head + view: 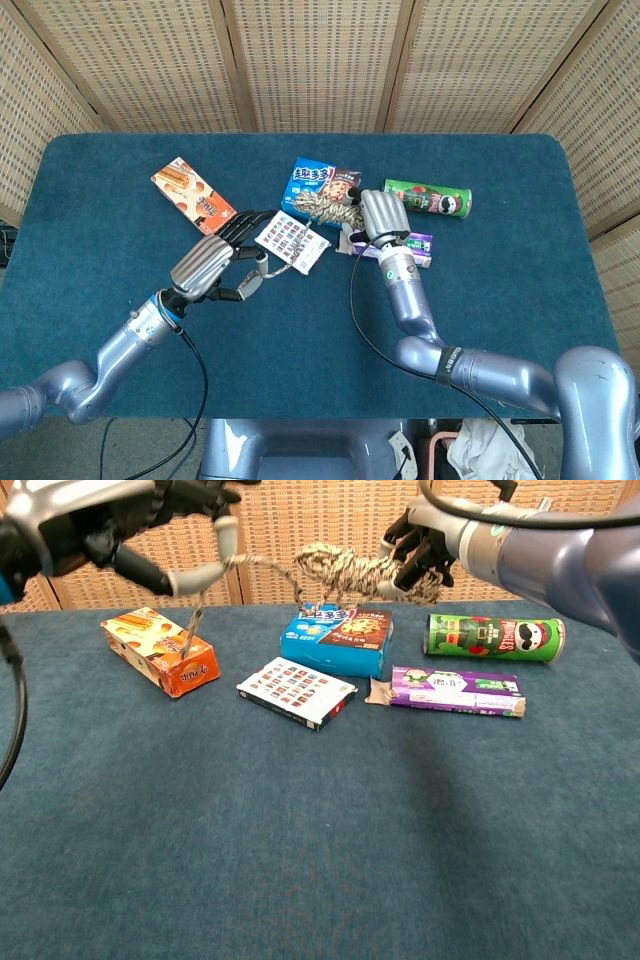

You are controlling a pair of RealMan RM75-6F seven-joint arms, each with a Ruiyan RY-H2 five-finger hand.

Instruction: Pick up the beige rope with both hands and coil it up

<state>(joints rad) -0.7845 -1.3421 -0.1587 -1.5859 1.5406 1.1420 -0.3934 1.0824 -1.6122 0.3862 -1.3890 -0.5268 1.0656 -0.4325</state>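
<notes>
Blue table (300, 860): both hands, left (150, 525) apparently, right (425, 555), grip beige rope (335, 568)

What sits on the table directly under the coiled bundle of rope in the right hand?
In the chest view the rope bundle gripped by the right hand hangs above the blue snack box. In the head view the hand and bundle cover part of that box.

This looks like a robot test station set up indoors rather than a home: a table covered in blue carpet-like cloth (480, 300), closed in behind by woven wicker screen panels (310, 60), with loose cables (180, 420) hanging below the table's front edge.
</notes>
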